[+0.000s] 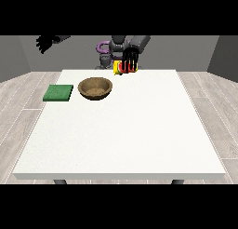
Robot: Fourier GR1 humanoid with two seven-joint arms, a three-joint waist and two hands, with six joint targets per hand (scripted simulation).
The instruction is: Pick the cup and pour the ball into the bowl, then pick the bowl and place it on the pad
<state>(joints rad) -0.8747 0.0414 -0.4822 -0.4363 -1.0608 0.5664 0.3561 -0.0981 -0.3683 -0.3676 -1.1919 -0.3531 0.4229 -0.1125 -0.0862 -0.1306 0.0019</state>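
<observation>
The hand at the view's right (129,57) is at the far edge of the table (139,130). Its dark fingers (132,63) point down and curl over the front of the cup (123,68), so it looks like it is holding the cup. The cup is yellow with some red on it. It sits near the far edge of the table, and it is hard to tell if it is lifted yet. The ball cannot be seen; it may be inside the cup.

A little way to the side sits the brown bowl (95,89). Just past the bowl lies the green pad (58,93), near the table's side edge.

What could go wrong? The cup is close to the far edge, so a bump could knock it off the table. If the cup tips too soon on the way over, the ball could fall on the table and roll away. If the cup is not right above the bowl, the ball could miss it.

The arm with the cup reaches down from the robot's shoulder. The hand at the view's left (45,42) is lifted high, out to the side, away from everything. Its fingers look curled and it holds nothing.
</observation>
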